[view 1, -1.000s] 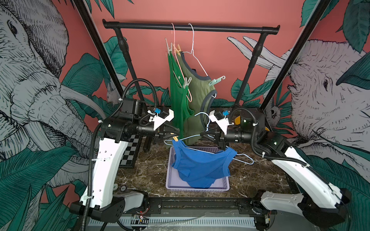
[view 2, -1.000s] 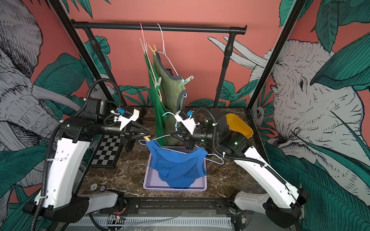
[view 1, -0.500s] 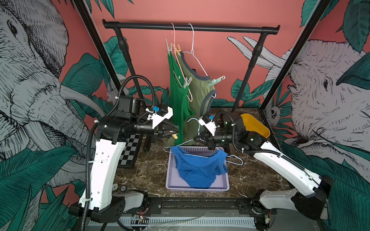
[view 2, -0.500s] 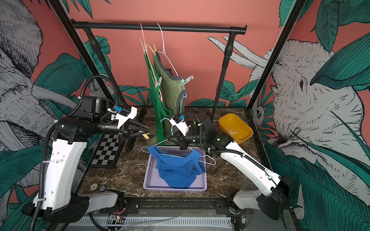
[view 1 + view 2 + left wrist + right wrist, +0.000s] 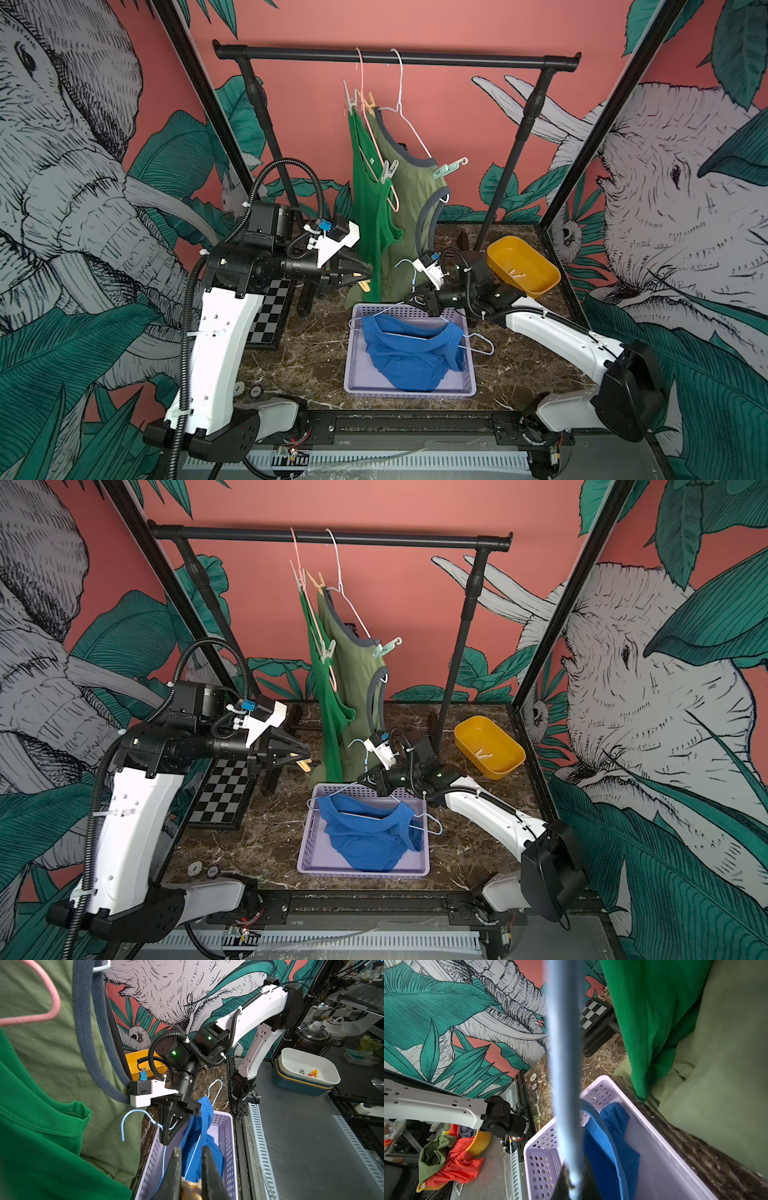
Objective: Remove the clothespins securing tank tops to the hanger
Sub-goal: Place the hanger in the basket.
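Note:
My left gripper (image 5: 365, 276) (image 5: 190, 1153) is shut on a tan-orange clothespin (image 5: 190, 1190) (image 5: 304, 764), held in the air beside the hanging tops. My right gripper (image 5: 409, 300) (image 5: 571, 1184) is shut on a pale blue wire hanger (image 5: 566, 1064) that carries the blue tank top (image 5: 411, 361). That top lies slumped in the lavender basket (image 5: 353, 374). The bright green tank top (image 5: 368, 199) and the olive one (image 5: 411, 199) hang from the rail. Clothespins pin them: white (image 5: 351, 97), tan (image 5: 370, 102), pale (image 5: 388, 170) and mint (image 5: 446, 168).
A yellow bin (image 5: 536, 282) with loose clothespins (image 5: 515, 272) stands at the back right, behind my right arm. A checkerboard (image 5: 270, 311) lies under my left arm. The black rail (image 5: 395, 56) and its two posts frame the hanging tops. The blue hanger's end (image 5: 484, 345) sticks over the basket's right rim.
My right gripper has come down and toward the basket, lowering the hanger so the blue top slumps inside. My left gripper, with the clothespin, has parted from the hanger's end.

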Action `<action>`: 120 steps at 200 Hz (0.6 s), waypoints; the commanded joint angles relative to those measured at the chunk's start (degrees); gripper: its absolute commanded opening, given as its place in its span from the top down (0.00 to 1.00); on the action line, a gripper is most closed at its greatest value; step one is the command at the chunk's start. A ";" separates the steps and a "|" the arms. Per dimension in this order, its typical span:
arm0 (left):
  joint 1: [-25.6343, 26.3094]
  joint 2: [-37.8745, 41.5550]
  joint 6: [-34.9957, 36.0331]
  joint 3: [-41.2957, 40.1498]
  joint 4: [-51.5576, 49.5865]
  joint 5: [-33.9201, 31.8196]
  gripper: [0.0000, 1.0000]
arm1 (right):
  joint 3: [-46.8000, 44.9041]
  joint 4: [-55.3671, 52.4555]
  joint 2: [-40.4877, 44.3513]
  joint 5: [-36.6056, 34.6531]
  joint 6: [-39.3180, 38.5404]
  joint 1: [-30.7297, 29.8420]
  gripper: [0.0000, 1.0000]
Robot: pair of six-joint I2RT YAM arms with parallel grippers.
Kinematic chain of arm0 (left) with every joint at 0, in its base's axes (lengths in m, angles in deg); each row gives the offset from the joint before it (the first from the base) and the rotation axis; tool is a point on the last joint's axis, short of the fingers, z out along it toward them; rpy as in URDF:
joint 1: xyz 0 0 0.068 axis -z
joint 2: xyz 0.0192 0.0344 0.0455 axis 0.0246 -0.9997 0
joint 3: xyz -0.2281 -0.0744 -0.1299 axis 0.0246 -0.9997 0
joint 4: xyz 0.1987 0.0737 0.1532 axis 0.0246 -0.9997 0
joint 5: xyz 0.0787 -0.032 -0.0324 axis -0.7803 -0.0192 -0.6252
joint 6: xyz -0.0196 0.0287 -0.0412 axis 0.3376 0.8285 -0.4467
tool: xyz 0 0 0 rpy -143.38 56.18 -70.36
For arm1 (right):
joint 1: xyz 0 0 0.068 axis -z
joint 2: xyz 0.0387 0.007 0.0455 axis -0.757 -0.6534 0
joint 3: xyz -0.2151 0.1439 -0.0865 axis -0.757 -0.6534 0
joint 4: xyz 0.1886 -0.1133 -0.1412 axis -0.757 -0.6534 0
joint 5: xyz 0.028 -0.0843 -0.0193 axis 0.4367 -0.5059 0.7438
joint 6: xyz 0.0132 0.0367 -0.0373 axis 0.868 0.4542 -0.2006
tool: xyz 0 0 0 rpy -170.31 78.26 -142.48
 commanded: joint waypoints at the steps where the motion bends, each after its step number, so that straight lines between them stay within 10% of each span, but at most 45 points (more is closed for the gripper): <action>1: 0.31 0.45 -1.27 -0.10 1.70 2.36 1.00 | -1.32 4.78 -0.30 1.73 1.67 1.03 0.92; 120: 0.32 0.46 -8.27 -3.76 8.33 4.98 1.00 | -8.17 5.26 1.95 -5.24 3.13 4.74 0.48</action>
